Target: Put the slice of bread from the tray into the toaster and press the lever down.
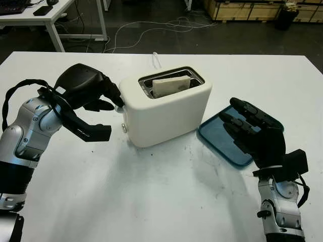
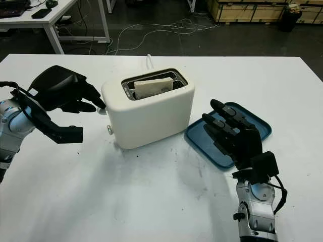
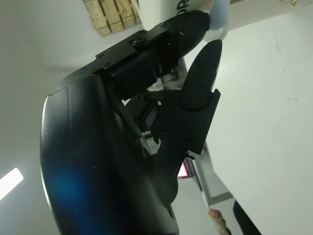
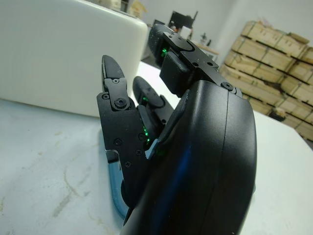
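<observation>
White toaster [image 1: 169, 113] holds bread [image 1: 171, 84]; left hand [image 1: 93, 98] fingers on lever [image 1: 119, 107].

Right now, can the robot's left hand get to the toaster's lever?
Probably yes. The left hand is right at the toaster's end, fingertips at the white lever, with nothing between. The bread already sits in the slot.

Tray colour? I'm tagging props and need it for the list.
The tray is dark teal-blue, seen best in the right eye view, partly behind the right hand.
</observation>
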